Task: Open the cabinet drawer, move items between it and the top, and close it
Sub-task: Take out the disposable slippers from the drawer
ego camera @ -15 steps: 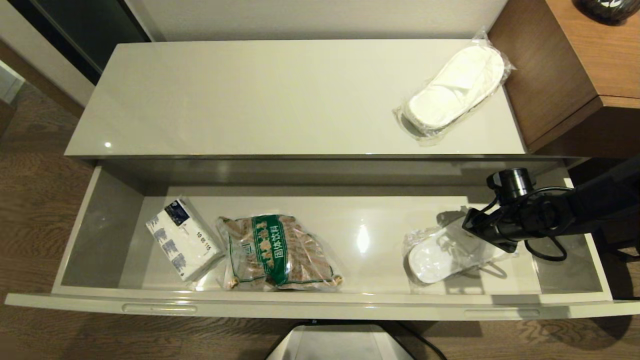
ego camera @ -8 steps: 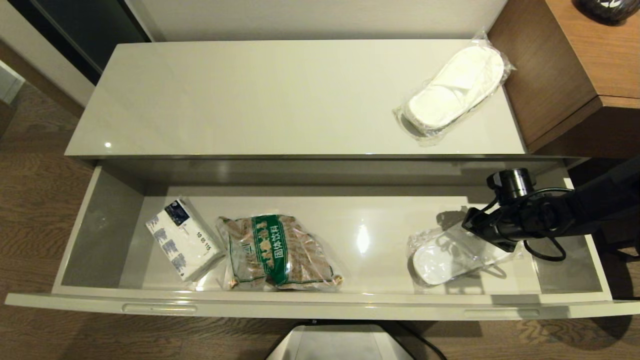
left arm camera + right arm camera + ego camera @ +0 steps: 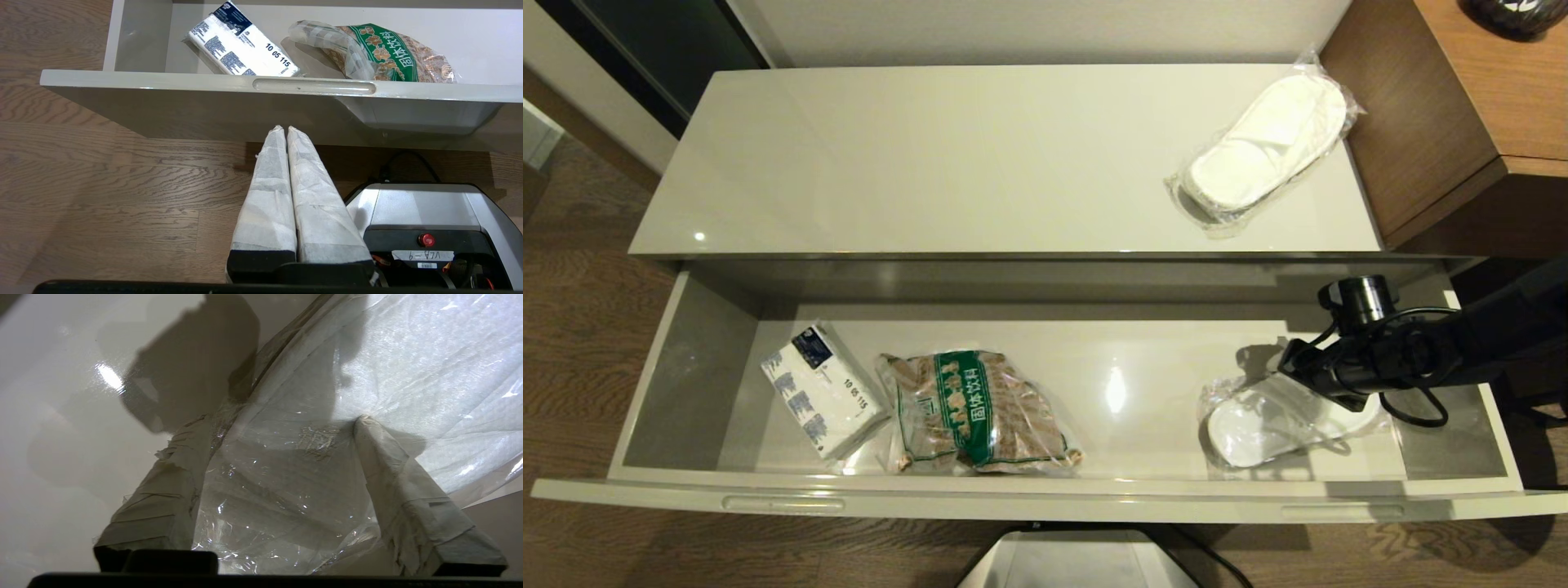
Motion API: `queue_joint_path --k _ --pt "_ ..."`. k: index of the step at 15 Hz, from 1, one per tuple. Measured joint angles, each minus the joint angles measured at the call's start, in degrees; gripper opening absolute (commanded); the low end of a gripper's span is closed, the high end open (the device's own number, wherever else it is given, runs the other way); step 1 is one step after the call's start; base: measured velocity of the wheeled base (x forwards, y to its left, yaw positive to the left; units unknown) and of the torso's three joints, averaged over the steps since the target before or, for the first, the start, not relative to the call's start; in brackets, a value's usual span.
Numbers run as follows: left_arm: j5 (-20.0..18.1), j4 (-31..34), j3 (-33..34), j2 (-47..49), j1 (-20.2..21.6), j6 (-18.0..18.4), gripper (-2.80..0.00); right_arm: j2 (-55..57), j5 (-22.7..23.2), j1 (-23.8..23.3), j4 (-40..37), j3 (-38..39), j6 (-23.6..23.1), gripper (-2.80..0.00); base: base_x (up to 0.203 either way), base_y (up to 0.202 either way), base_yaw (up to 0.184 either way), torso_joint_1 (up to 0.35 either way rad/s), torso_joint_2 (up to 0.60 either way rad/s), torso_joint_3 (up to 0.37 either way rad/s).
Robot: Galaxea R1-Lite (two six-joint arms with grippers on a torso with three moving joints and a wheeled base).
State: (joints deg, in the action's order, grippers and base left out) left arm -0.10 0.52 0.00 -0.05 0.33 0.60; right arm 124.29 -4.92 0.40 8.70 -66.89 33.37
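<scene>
Currently the wide glossy cream-white cabinet drawer [image 3: 1045, 496] is pulled fully open, so step one looks done. Beyond the right claw and above it, the large glossy cream-white cabinet top panel [image 3: 947, 155] carries one flat white disposable slipper in a crinkly clear bag [image 3: 1266, 147], near the panel's right end, so one transfer may already be complete; which way it went I can't tell. Right gripper [image 3: 282, 437] is down inside the drawer's right end, fingers spread apart, straddling the second bagged white slipper [image 3: 1278, 416]; the right wrist view shows crinkled film between the two taped fingers [image 3: 392, 473], one on each side of it, not clamped. Judgement: mid-task, either about to grasp or just released; moving this slipper (if it's outbound) and closing the drawer remain. Well off to the right claw's left, in the drawer's other half, lies a clear bag of brown pieces with a green label [image 3: 976, 412], Chinese characters on the band, too small for me to read reliably. Just beyond it, a white-and-blue printed tissue pack [image 3: 821, 392] reads "10 05 115". Left gripper [image 3: 286, 134] is parked below the drawer front, fingers pressed together, holding nothing. The robot base under it carries a sticker that looks like "VLA-9".
</scene>
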Motion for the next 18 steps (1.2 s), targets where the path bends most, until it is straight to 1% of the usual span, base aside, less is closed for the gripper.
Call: queue_joint_path --k 8,13,16,18 --pt "0.0 0.0 0.0 0.0 0.0 0.0 -2.8 -3.21 0.09 0.07 -0.2 2.65 1.25 0.0 0.0 0.0 0.0 0.0 0.0 0.0" --pt "-0.01 0.0 0.0 -0.02 0.0 0.02 -2.8 -5.16 0.02 0.11 -0.35 3.04 2.48 0.0 0.0 0.0 0.0 0.0 0.0 0.0" --pt "0.0 0.0 0.0 -0.02 0.0 0.02 -2.8 -7.45 0.18 0.17 -0.41 4.39 4.84 0.0 0.0 0.0 0.0 0.0 0.0 0.0" --pt "0.02 -0.01 0.0 -0.02 0.0 0.02 -2.8 -9.84 0.33 1.02 -0.5 6.34 5.37 0.0 0.0 0.0 0.0 0.0 0.0 0.0"
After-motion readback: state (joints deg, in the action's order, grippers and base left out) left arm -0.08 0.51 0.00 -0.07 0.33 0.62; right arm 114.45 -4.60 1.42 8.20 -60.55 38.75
